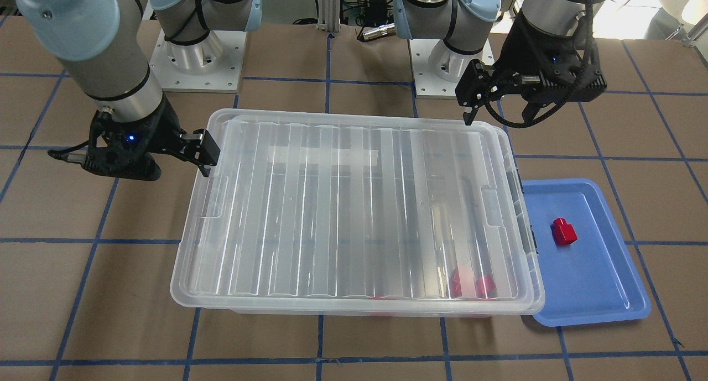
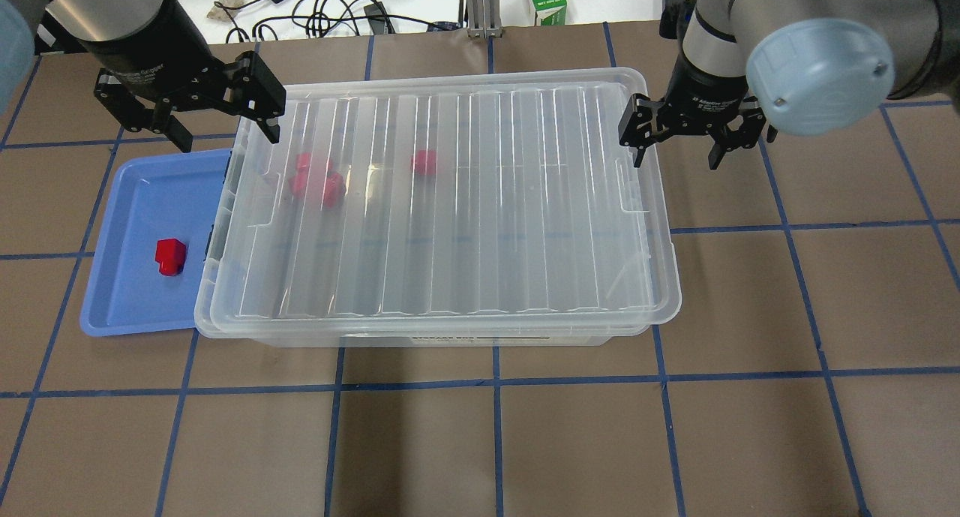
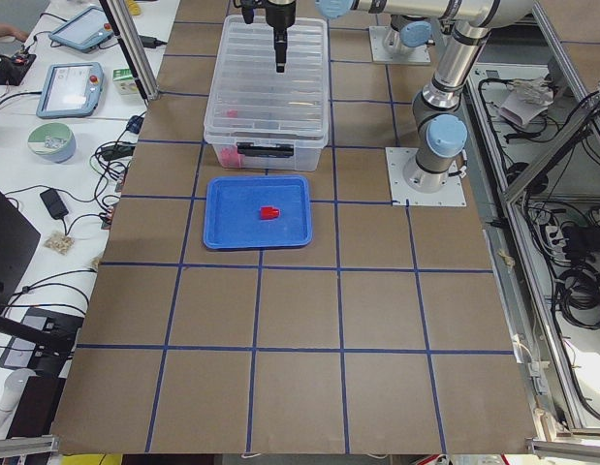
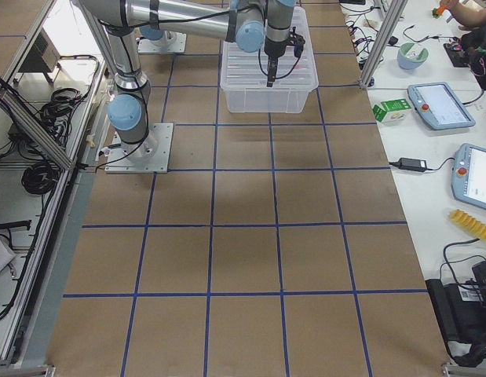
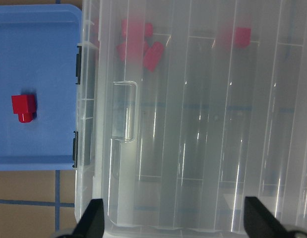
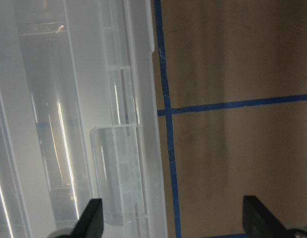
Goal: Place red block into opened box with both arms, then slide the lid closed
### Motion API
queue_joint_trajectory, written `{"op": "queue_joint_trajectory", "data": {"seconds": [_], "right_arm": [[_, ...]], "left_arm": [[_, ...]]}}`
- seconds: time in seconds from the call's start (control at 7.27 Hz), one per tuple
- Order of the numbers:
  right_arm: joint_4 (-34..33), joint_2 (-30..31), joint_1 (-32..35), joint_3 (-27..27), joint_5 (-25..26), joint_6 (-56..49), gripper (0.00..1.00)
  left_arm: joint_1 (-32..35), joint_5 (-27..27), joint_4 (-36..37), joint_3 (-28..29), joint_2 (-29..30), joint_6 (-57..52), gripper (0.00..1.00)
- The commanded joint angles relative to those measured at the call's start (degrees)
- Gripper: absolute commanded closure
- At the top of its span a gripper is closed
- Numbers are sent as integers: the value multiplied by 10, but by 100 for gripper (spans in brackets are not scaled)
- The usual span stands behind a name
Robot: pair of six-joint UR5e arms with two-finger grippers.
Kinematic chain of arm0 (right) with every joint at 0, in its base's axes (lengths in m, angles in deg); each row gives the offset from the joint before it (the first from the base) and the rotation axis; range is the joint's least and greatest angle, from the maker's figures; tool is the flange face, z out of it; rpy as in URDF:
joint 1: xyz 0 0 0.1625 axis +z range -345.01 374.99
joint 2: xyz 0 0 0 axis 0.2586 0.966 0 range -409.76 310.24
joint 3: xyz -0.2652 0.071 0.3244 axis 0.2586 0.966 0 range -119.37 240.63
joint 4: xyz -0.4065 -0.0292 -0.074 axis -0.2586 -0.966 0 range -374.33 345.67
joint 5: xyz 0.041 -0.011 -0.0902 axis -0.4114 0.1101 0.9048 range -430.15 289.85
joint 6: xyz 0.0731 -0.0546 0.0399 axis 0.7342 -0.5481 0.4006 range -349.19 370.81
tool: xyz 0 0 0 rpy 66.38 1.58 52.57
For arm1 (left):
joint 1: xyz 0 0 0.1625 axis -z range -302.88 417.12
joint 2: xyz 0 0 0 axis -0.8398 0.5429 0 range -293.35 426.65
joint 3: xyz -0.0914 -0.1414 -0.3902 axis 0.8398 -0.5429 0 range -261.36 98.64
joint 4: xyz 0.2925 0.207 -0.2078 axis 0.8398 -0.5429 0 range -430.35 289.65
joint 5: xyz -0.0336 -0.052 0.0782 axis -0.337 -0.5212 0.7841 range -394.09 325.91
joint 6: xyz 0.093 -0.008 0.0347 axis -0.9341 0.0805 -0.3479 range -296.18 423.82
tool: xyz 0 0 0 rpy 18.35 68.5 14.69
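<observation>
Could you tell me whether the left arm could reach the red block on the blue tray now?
Probably yes. The red block lies uncovered on the blue tray, outside the lidded box, and the open left gripper hangs by the tray's far edge with nothing between.

The box, a large clear bin with dark side clips, stands on the table with the ribbed clear lid lying flat over it, covering all but a narrow strip of rim at the robot's left end. Several red blocks show blurred through the lid near the box's left end, and one more red block lies alone on the blue tray just beside that end. The left gripper and right gripper hang at the box's two short ends, jaws spread and holding nothing.
</observation>
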Motion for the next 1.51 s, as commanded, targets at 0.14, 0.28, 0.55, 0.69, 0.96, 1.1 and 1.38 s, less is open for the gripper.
{"op": "queue_joint_trajectory", "data": {"seconds": [0.14, 0.28, 0.55, 0.69, 0.96, 1.1, 1.38], "right_arm": [[-9, -22, 0, -10, 46, -8, 0], [-11, -23, 0, -12, 47, -8, 0], [-10, -24, 0, -12, 80, -19, 0], [-13, -25, -2, -12, 88, -37, 0], [-15, -27, -6, -12, 114, -38, 0], [-16, -34, -12, -11, 140, -39, 0], [-18, -34, -25, -11, 144, -54, 0]], "left_arm": [[0, -1, 0, -1, 0, 1, 0], [0, -1, 0, -1, 0, 1, 0], [1, -1, -1, -1, -1, 1, 0], [1, -1, -1, -4, -2, 1, 0], [1, -2, 4, -3, 2, 2, 0], [1, -2, 4, -3, 1, 2, 0], [1, -1, 4, -3, -1, 1, 0]]}}
